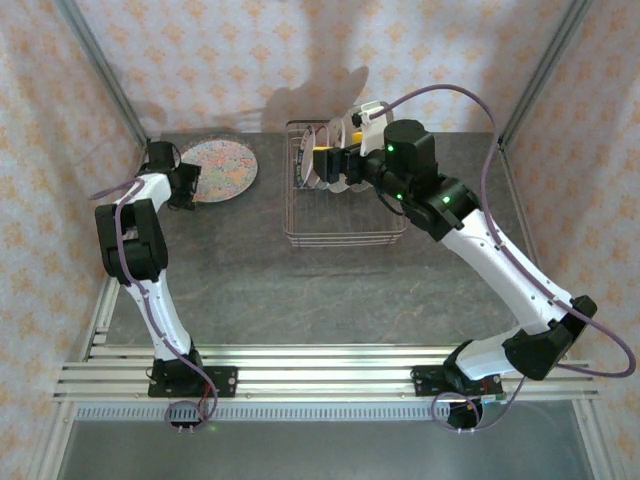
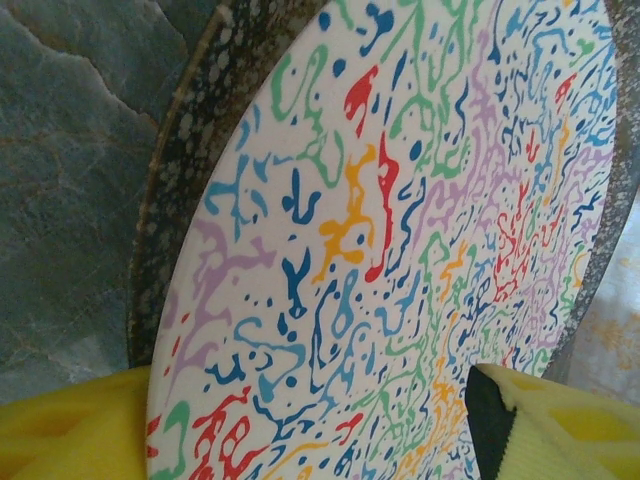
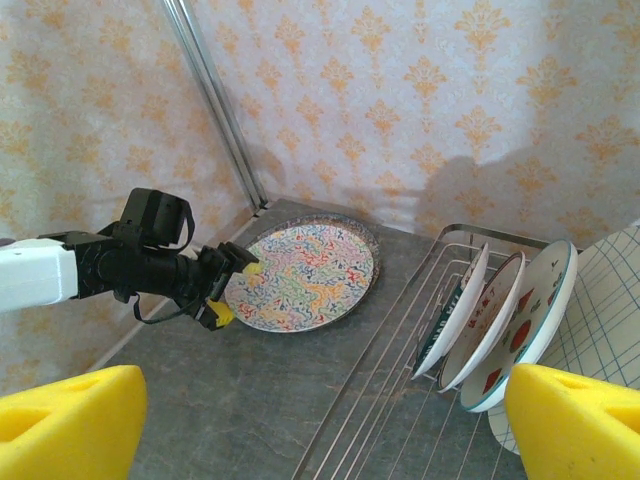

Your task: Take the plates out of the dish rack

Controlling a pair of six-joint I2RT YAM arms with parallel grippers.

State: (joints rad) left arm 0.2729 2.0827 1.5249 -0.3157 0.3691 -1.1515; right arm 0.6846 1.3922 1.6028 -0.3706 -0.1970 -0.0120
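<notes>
- Multicoloured plate (image 1: 222, 166) lies flat in the bench's (image 1: 300, 290) far-left corner; left gripper (image 3: 236, 291) is at its rim, jaws apart.
- Right gripper (image 3: 325, 405), jaws wide apart and empty, is over the dish rack (image 1: 345, 238) at the far edge; plates (image 3: 500, 318) stand on edge inside.

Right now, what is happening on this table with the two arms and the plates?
The arms are unloading a dish rack. The left gripper is at the rim of a colourful plate that lies flat on the table at the far left; its jaws stand open around the edge. The right gripper hangs open and empty over the dish rack, facing the plates that stand upright in it. Several are not yet unloaded.
</notes>
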